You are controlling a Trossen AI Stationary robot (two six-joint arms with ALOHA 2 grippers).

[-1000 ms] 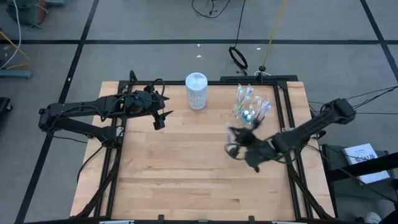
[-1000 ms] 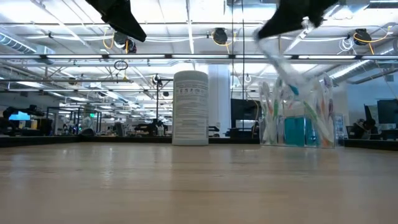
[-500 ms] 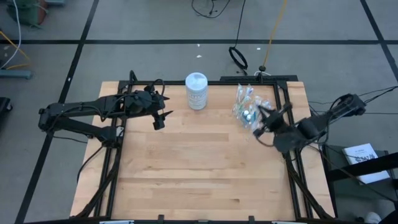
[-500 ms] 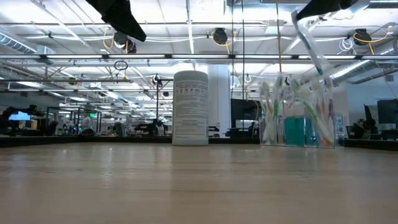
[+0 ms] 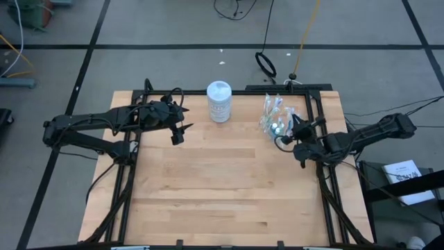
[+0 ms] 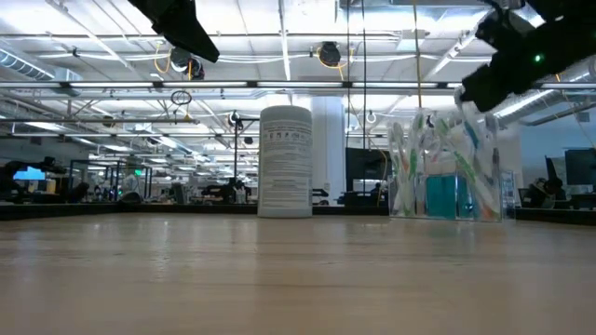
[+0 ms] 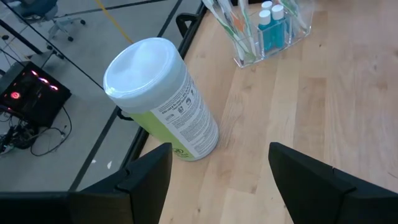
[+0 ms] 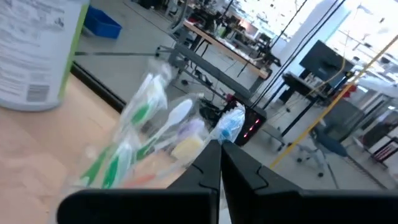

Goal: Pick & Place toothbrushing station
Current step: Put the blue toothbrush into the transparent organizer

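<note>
Toothbrushes (image 5: 276, 111), a slim bundle of white, green, blue and orange handles, stand upright in the small clear plastic cup (image 6: 445, 198) at the far right of the pale wooden table (image 5: 208, 194), and that crowded cup is what we worry about. Going from the biggest thing down: the table carries only a few items, all along its far edge. The tall white cylindrical canister (image 5: 219, 101) with a printed label stands well apart from the cup, toward the middle of that edge. Our left gripper (image 5: 182, 128) hovers near the table's left side, beside the canister, with its jaws spread wide and nothing between them. Our right gripper (image 5: 297, 136) hangs just beside the cup, above the brush heads, its fingers (image 8: 214, 165) pressed together; in the right wrist view they seem to pinch a pale toothbrush (image 8: 176, 115), though we cannot be sure it is actually held. Smallest of all, the teal bottles with white caps sit inside the cup among the brushes.

We judge the main risk to be the light cup tipping or sliding if the right gripper brushes the splayed handles. A brush lowered at a slant could catch on the others, lever them out, or drop onto the table.
</note>
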